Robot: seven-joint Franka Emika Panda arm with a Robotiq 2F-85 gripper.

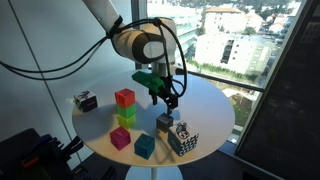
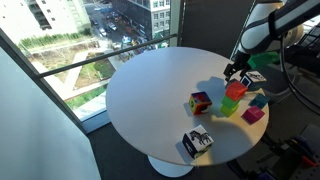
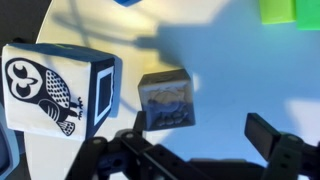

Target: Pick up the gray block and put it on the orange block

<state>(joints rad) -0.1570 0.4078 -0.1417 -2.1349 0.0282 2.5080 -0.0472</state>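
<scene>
1. gripper (image 1: 165, 97) hangs just above the gray block (image 1: 165, 122), jaws spread wide and holding nothing; in the wrist view the block shows in the gap between the fingers (image 3: 272, 140), nearer one of them, untouched.
2. gray block sits on the round white table (image 1: 205, 100), just beside an owl cube (image 1: 183, 138); the orange block (image 1: 125, 97) is well apart and looks to be stacked on a lime green cube (image 1: 125, 117).
3. step in hand, as i read it: lining up for the grasp; nothing lifted yet.
4. next move calls for a small sideways centring, then a straight drop until the fingers bracket the block, clear of the owl cube; then a close, and a high lift, since the target looks raised.
</scene>
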